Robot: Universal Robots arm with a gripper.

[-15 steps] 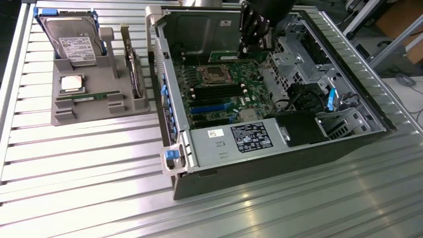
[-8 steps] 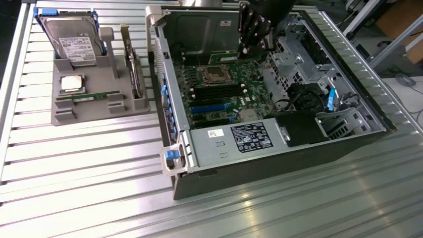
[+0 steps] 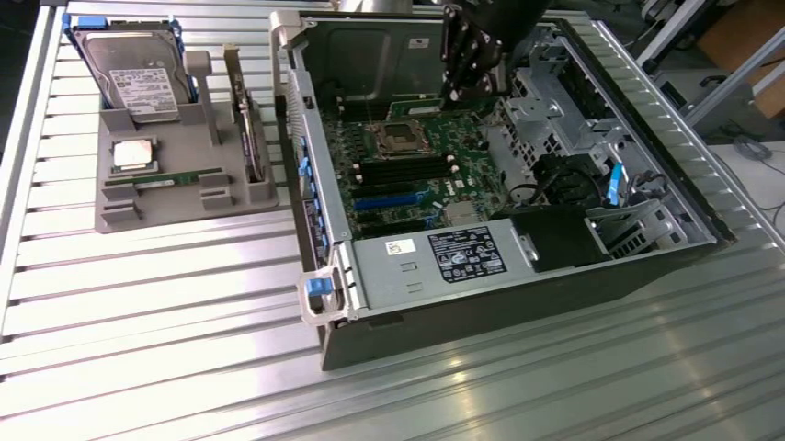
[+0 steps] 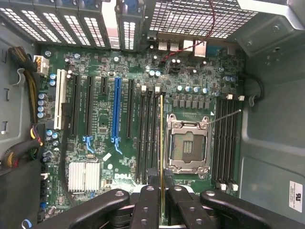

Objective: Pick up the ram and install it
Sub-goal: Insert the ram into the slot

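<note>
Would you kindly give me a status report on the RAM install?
Tool shut on RAM stick. Stick edge-on above motherboard memory slots. Nothing blocking.

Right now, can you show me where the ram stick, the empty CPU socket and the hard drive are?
ram (image 4: 162,143), wrist view, on its thin upright edge.
CPU socket (image 4: 187,145), wrist view, on the open middle.
hard drive (image 3: 138,78), exterior view, on its white label.
</note>
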